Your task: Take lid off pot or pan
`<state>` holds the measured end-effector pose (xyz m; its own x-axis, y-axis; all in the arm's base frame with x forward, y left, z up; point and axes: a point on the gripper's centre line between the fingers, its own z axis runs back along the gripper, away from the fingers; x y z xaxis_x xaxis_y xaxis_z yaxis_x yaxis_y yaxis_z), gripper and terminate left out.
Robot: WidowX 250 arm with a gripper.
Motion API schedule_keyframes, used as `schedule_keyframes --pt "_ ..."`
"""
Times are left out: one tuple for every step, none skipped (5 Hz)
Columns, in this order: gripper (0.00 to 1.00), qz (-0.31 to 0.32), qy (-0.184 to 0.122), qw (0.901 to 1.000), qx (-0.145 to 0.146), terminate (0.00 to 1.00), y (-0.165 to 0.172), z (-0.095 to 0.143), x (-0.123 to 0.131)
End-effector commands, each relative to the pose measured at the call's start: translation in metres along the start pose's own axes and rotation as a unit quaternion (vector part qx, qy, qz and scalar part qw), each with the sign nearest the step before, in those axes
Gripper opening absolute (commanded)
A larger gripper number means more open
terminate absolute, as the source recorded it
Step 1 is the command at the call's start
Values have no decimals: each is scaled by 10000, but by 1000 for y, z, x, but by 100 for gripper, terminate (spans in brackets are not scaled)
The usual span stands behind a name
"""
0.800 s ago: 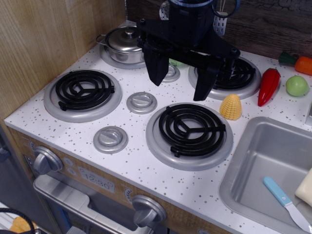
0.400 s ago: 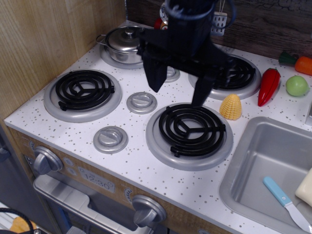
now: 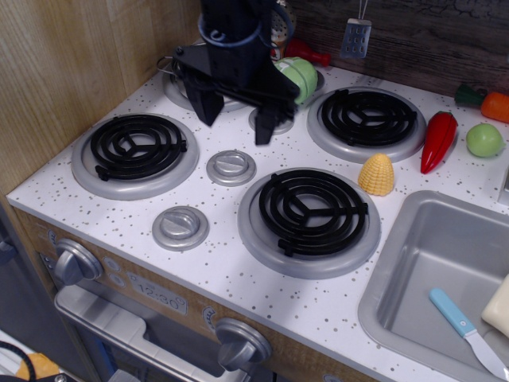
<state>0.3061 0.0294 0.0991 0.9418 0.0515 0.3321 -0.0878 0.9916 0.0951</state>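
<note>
The black end effector (image 3: 237,115) hangs over the back left part of the speckled white counter (image 3: 238,278), its two dark fingers (image 3: 208,107) spread wide apart and pointing down, with nothing between them. Its body covers nearly all of the back left burner. The steel pot (image 3: 169,64) sits there, behind and beneath the end effector; only a sliver of its left edge with a small loop handle shows beside the arm. The lid is hidden behind the end effector, so whether it sits on the pot cannot be told from this view.

The left finger points down at the near edge of that back left burner, and the right finger ends just over a small grey stovetop disc (image 3: 269,121). A green toy vegetable (image 3: 299,78) peeks out just right of the arm.

Elsewhere on the counter lie three black coil burners: front left (image 3: 136,147), front centre (image 3: 312,208) and back right (image 3: 367,116). A yellow corn cob (image 3: 377,175), a red pepper (image 3: 437,140) and a green fruit (image 3: 484,139) rest to the right. A blue-handled knife (image 3: 468,329) lies in the sink (image 3: 433,274).
</note>
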Motion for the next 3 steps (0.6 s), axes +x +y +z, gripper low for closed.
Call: schedule_keyframes --pt "100 -398 -417 9983 -40 0 53 -13 62" --pt "100 -741 -562 9955 -164 0 79 -29 95" --pt "100 -999 -727 9920 -241 0 97 -41 113"
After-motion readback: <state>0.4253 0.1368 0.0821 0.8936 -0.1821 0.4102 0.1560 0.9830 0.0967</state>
